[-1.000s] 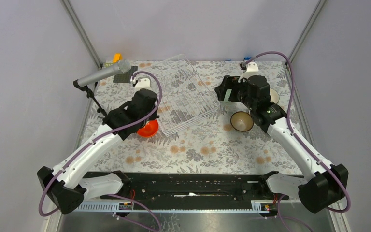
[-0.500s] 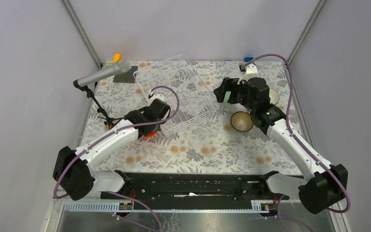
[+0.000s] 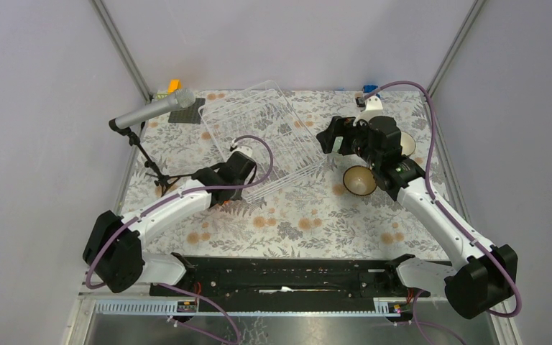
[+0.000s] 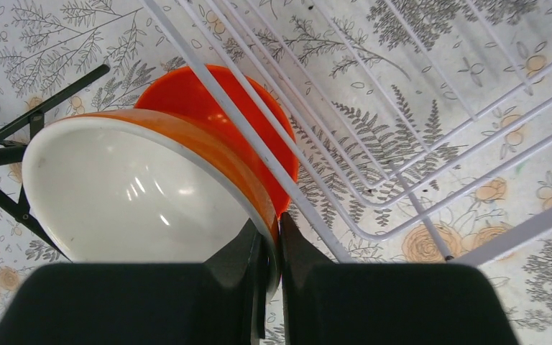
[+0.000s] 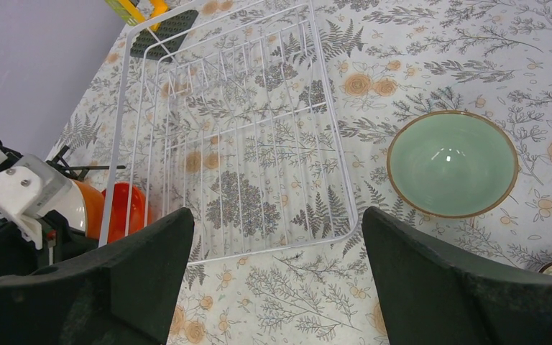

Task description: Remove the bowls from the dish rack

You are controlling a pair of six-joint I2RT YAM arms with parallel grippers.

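Note:
My left gripper (image 4: pixel 272 233) is shut on the rim of an orange bowl with a white inside (image 4: pixel 136 190). It holds that bowl tilted, just outside the front left corner of the white wire dish rack (image 4: pixel 402 136). A second orange bowl (image 4: pixel 208 108) lies right behind the held one, against the rack's edge. In the top view the left gripper (image 3: pixel 224 192) covers both bowls. My right gripper (image 5: pixel 277 287) is open and empty above the rack's right edge (image 5: pixel 330 144). No bowl shows inside the rack (image 3: pixel 266 140). A mint green bowl (image 5: pixel 451 164) stands on the table right of the rack.
A microphone on a black tripod (image 3: pixel 151 111) stands left of the rack, its legs close to the held bowl (image 4: pixel 43 108). A dark grey mat (image 5: pixel 172 32) lies at the back left. A cream bowl (image 3: pixel 408 144) sits behind my right arm.
My left arm has dropped lower, bringing the held orange bowl down over the other orange one by the rack corner. The right arm has barely moved.

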